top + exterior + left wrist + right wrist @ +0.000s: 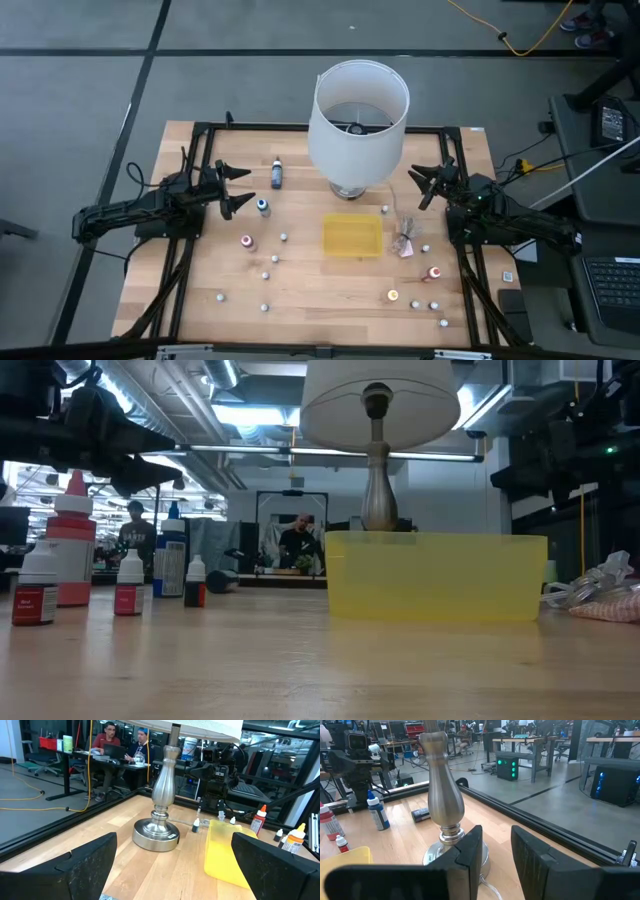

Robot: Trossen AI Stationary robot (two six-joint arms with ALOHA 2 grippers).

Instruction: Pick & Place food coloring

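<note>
The food coloring is several tiny bottles standing scattered on the wooden table: a blue-topped one [263, 207], a red-topped one [247, 241], an orange-topped one [393, 296], another red-topped one [434, 272] and small whitish ones such as [284, 238]. A dark bottle [277, 174] lies on its side at the far left. My left gripper [237, 188] hangs open above the table's left part, level, beside the blue-topped bottle and touching nothing. My right gripper [425, 185] hangs level at the right, its fingers [470, 855] a narrow gap apart with nothing between them.
A lamp with a white shade [358, 120] stands on a silver base [156, 834] at the far middle. A yellow bin [352, 235] lies in front of it, and a crumpled clear wrapper [405, 240] to its right. Black frame rails [190, 250] run along both sides.
</note>
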